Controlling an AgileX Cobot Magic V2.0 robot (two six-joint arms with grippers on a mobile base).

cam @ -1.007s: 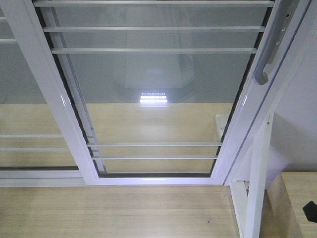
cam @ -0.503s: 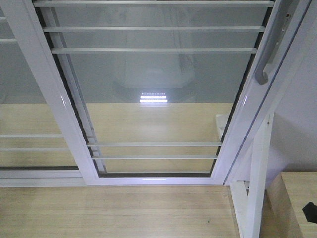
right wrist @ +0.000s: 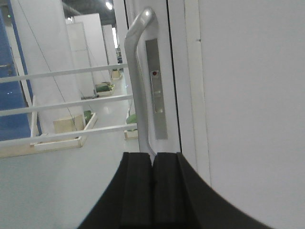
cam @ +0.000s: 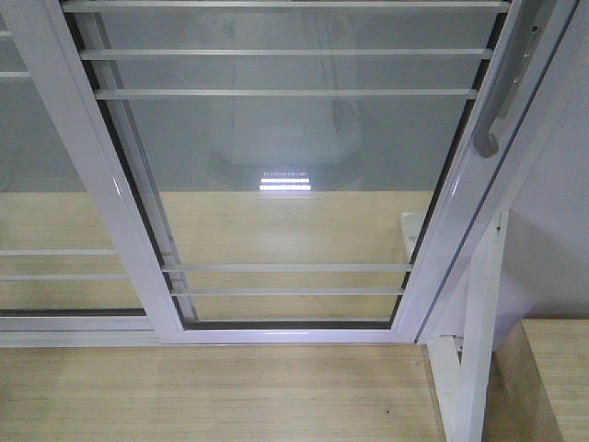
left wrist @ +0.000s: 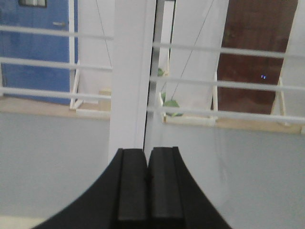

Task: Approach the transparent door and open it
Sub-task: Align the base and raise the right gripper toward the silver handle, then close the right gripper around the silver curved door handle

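Right ahead and close, filling the front view: the transparent door (cam: 294,166), a tall clear glass panel in a white metal frame with thin white bars across it. Its curved silver-grey handle (right wrist: 135,81) runs up the door's right edge, just above and beyond the right gripper (right wrist: 153,160), whose black fingers are pressed together on nothing. The left gripper (left wrist: 147,155) is pressed together and bare too, aimed at a white vertical frame post (left wrist: 128,71).

My read: it's rigid and fairly heavy, and the glass is slick and fragile, so take the handle at mid-length and never the pane. It could slide or swing; I can't tell from here. No container shows in any view.
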